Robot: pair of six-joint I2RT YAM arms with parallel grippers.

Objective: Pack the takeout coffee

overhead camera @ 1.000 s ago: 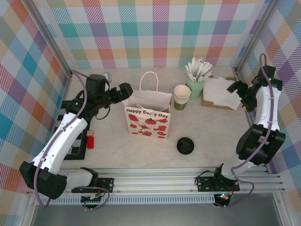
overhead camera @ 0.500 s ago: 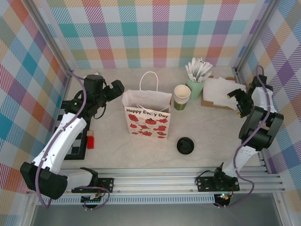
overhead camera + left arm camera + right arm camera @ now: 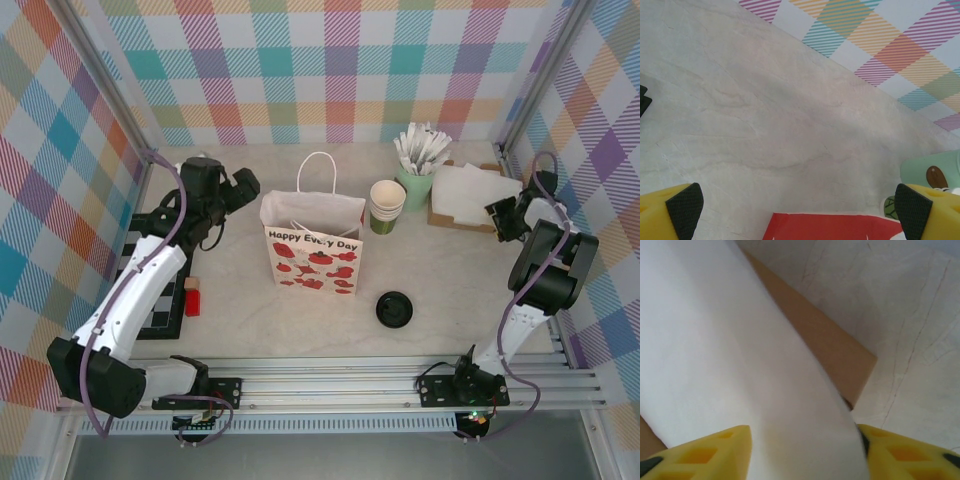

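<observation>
The takeout coffee is hidden from view. A white paper bag with red print stands open at mid-table; its white rim lies just right of my left gripper. That left gripper is open and empty, hovering by the bag's left rear corner. At the far right, my right gripper is down on a stack of white napkins. Its yellow fingers are closing on a fold of napkin from both sides.
Lidless stacked cups stand right of the bag, beside a mint cup of wrapped utensils. A loose black lid lies in front. The napkins rest on a brown tray. A red block sits beside a black board at left.
My right gripper dropped onto the napkin stack and its fingers closed in on a napkin fold. The left gripper drew back left from the bag's rim, staying open.
</observation>
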